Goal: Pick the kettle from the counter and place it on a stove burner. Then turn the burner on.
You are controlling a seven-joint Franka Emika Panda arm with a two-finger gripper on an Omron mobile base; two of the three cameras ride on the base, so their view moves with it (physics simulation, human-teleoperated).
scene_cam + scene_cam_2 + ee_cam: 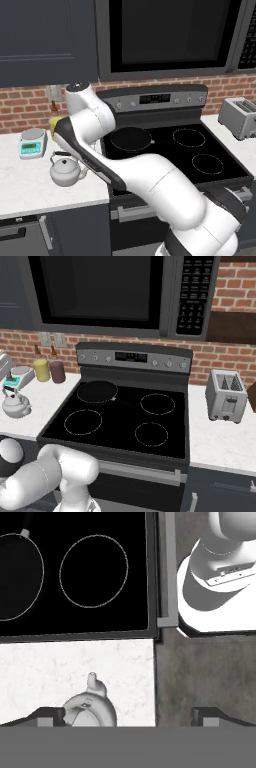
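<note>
The kettle (65, 170) sits upright on the white counter (25, 190), at nine o'clock from the cooktop (200, 150), with the scale (33, 142) behind it. In the hand view the gripper (127, 716) hangs above, jaws spread wide, seemingly touching nothing. The stove burner (207, 164) lies bare; the toaster (239, 116) stands at three o'clock.

The kettle (90, 708) is cut off below by the gripper's grey body in the hand view.

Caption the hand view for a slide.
Open claw above the kettle on the white counter, black cooktop beyond.
</note>
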